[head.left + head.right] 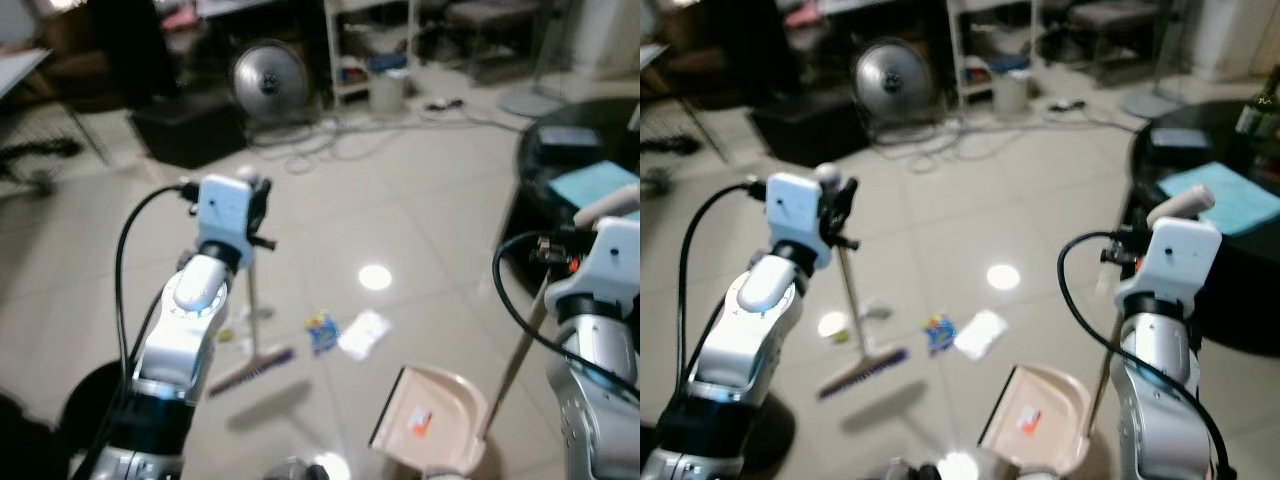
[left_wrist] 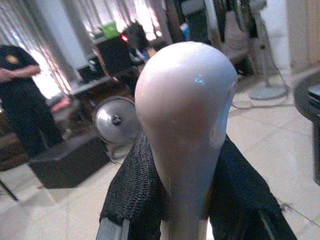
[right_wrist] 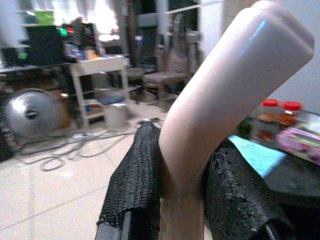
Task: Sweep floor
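Note:
My left gripper (image 1: pixel 256 205) is shut on the rounded top of a pale broom handle (image 2: pixel 185 125). The broom's shaft slants down to its purple bristle head (image 1: pixel 252 370) just above the tiled floor. My right gripper (image 1: pixel 1140 245) is shut on the bent beige handle (image 3: pixel 220 100) of a long-handled dustpan. Its beige pan (image 1: pixel 432 415) rests on the floor with an orange scrap inside. Between broom and pan lie a white crumpled paper (image 1: pixel 364 333), a blue and yellow wrapper (image 1: pixel 321 333) and small bits (image 1: pixel 240 322).
A round black table (image 1: pixel 585 175) with a blue sheet stands at the right. A silver floor fan (image 1: pixel 270 80), a black box (image 1: pixel 190 130), loose cables (image 1: pixel 310 150) and white shelves (image 1: pixel 370 45) line the back. A person in dark clothes (image 2: pixel 22 100) stands left of the fan.

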